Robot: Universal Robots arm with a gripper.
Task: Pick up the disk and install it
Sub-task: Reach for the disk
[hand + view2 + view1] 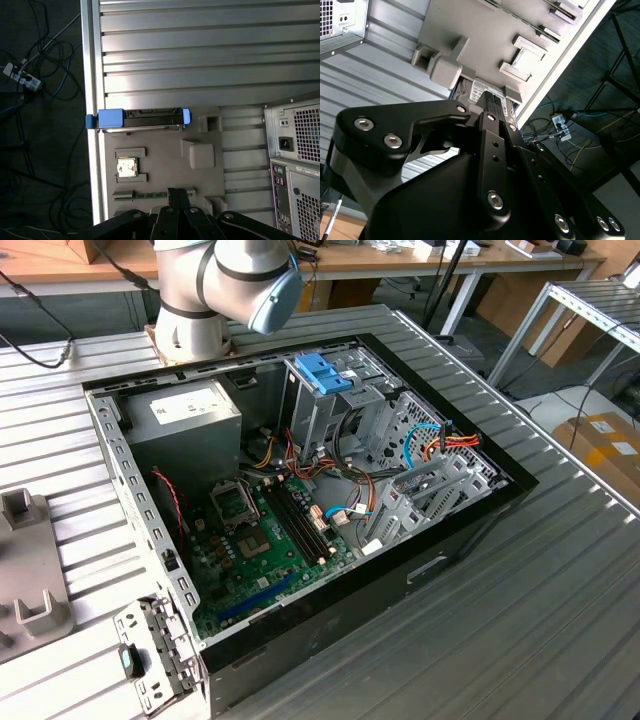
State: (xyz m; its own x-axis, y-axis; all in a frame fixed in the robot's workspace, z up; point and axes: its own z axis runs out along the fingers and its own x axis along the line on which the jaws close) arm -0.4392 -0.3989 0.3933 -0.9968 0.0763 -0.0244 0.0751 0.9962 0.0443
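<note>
1. First wrist view: the disk stands on edge in the grey fixture at the edge of the bench.
2. Pincer looks closed together, empty, short of it.
3. A good grasp likely means spreading wide, centring between the blue rails, squeezing the flat faces.

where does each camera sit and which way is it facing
Exterior view: off the arm, high up, looking down into the open case; the arm stands behind it.
First wrist view: on the arm, looking down at the disk standing on edge in the grey tray; the gripper juts into the picture.
Second wrist view: on the arm, looking along the gripper toward the disk and tray.
Shared: both wrist views show gripper, disk and tray; the exterior view also shows the tray.
</note>
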